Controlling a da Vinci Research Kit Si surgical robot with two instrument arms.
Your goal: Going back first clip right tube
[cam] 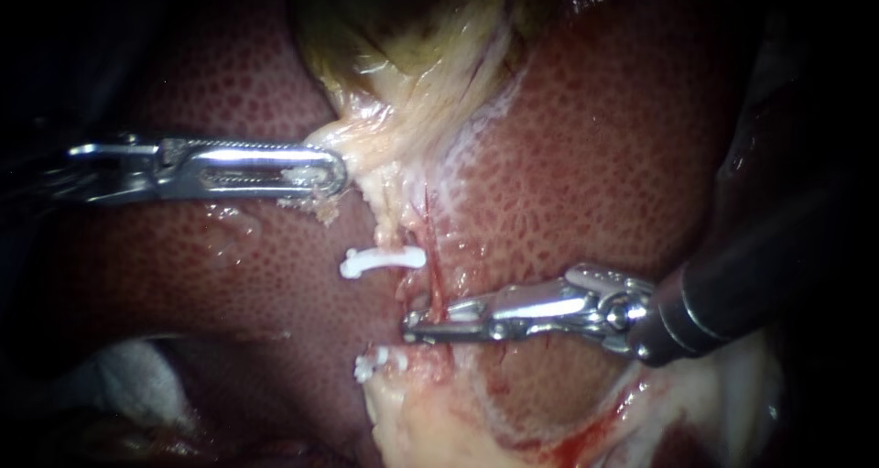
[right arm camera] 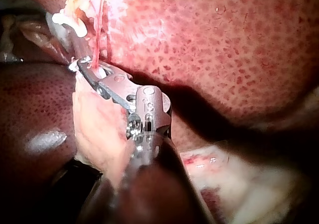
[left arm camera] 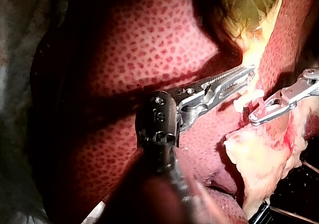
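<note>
My left instrument [cam: 322, 170] comes in from the left, its jaws shut on the pale tissue where the gallbladder [cam: 412, 56] narrows. Below it two thin tubes run down over the liver [cam: 595, 157]. A white clip [cam: 383, 260] sits across the left tube, and another white clip [cam: 374, 365] lies lower. My right instrument [cam: 419, 327] reaches in from the right, jaws open with a narrow gap, and the thin red right tube [cam: 433, 280] passes between them. The right wrist view shows those jaws [right arm camera: 82, 67] at the red tube [right arm camera: 102, 30], a white bit at their tips.
Pale fatty tissue with a bloody edge [cam: 439, 422] lies under the right instrument's jaws. White gauze [cam: 128, 376] shows at the lower left. Mottled red liver surrounds the tubes on both sides. In the left wrist view both instruments' jaws [left arm camera: 244, 77] [left arm camera: 261, 115] are close together.
</note>
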